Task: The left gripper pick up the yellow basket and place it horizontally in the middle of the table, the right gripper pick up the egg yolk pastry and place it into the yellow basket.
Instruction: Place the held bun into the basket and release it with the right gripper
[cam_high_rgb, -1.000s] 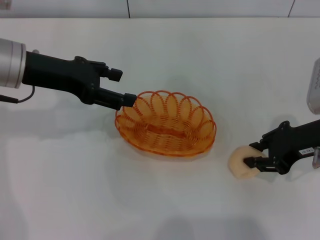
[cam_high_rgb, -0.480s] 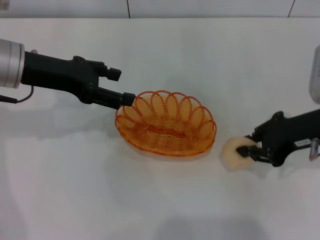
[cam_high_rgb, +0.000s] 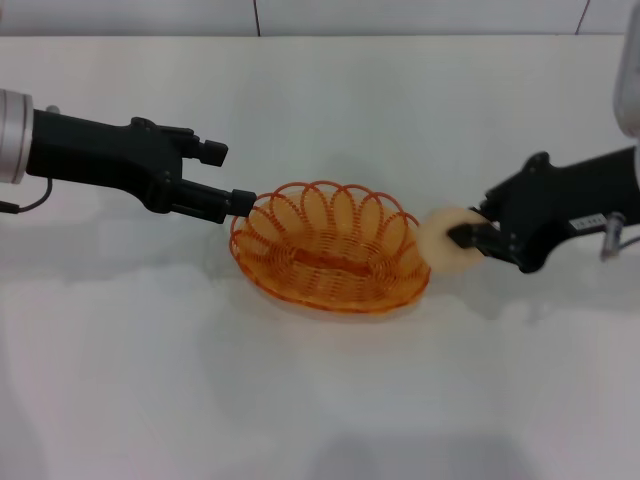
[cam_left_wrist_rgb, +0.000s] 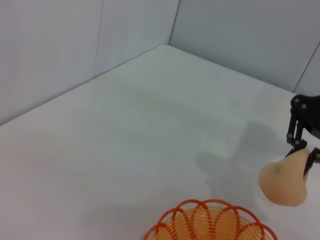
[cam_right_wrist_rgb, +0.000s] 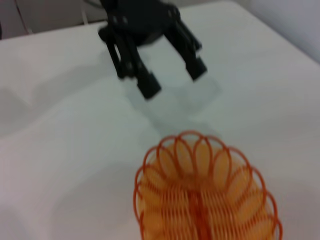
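The right hand (cam_high_rgb: 470, 238) grips the egg yolk pastry (cam_high_rgb: 442, 250) at centre-right of the frame, just beside the yellow basket's (cam_high_rgb: 330, 248) right rim. The pastry looks soft and crumbly, so light side pressure suits it. The left hand (cam_high_rgb: 225, 178), fingers apart, sits at the basket's left rim above the surface (cam_high_rgb: 320, 400).

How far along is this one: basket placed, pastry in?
Basket step looks done: the yellow basket sits mid-table, and the open left gripper is at its rim without gripping it. In hand: the right gripper holds the egg yolk pastry beside the basket's right rim. Left: move it over and release.
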